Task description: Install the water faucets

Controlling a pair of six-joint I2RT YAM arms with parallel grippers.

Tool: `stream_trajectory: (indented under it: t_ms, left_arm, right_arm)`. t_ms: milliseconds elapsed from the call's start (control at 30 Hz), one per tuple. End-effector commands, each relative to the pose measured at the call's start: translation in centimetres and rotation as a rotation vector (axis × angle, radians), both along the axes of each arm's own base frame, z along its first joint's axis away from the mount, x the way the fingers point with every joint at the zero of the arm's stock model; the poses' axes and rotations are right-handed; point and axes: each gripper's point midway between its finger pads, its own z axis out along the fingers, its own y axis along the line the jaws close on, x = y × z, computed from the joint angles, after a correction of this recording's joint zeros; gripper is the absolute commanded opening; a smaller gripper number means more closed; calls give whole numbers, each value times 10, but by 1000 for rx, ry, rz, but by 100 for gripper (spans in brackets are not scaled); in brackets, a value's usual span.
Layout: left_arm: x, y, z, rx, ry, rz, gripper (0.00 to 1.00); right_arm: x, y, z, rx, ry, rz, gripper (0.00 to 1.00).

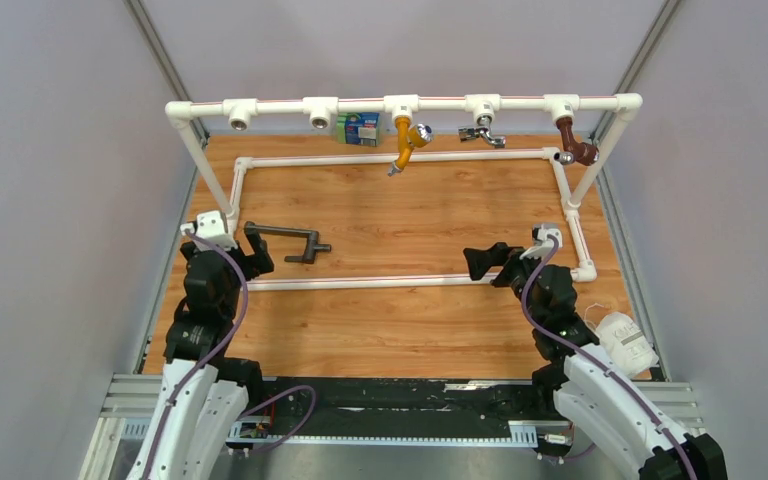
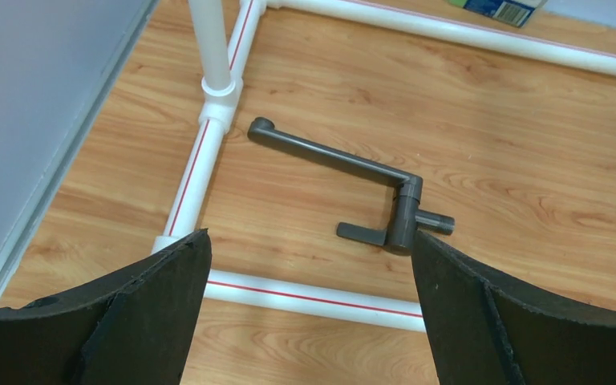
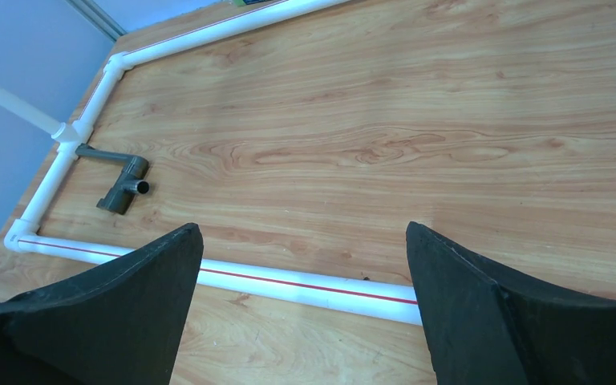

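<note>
Top view: the dark grey faucet (image 1: pixel 285 240) lies flat on the wooden counter (image 1: pixel 410 210), inside the white pipe frame (image 1: pixel 400 282) at its near-left corner, uninstalled. The left pincer (image 1: pixel 257 250) stands just beside the tube's plain end, and the right pincer (image 1: pixel 478 262) is well apart from it; neither holds anything. On the overhead rail (image 1: pixel 280 104) two sockets at the left stand empty (image 1: pixel 240 122), while an orange tap (image 1: pixel 403 140), a chrome tap (image 1: pixel 482 135) and a brown tap (image 1: pixel 572 140) hang further right. Judged risk: a long tube carried up to the rail could strike the corner upright or the orange tap if swung wide. Left wrist view: the left pincer (image 2: pixel 310 241) is spread wide over the faucet (image 2: pixel 333 156), whose cross-bar end lies nearest the fingertips (image 2: pixel 441 265) and whose far end lies near the frame's side pipe (image 2: pixel 200 160). Judged risk: a descent here could land a finger on the near frame pipe or catch the handle alone, and a grip at one end would likely let the tube pivot or droop. Right wrist view: the right pincer (image 3: pixel 303 228) is likewise wide and empty, above the near frame pipe (image 3: pixel 289 282), with the faucet (image 3: pixel 120 180) far to its left. Judged risk: a handover or two-armed alignment could bring the arms into conflict, and a tilted entry into the socket would probably cross the thread.
</note>
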Motion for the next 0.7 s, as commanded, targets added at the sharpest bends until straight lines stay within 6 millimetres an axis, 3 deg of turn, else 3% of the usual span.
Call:
stream_trajectory:
  t_ms: [0, 200, 333, 667]
  left_arm:
    - [9, -4, -11, -37, 80, 10, 100]
    - [29, -18, -31, -101, 245, -2, 100]
    - [49, -31, -44, -164, 319, -13, 99]
    - [95, -56, -97, -245, 519, -42, 91]
  right_arm:
    - [1, 4, 12, 3, -56, 12, 100]
    - [5, -4, 8, 19, -42, -51, 100]
    - [7, -13, -6, 93, 17, -143, 100]
    - [2, -8, -6, 98, -4, -112, 100]
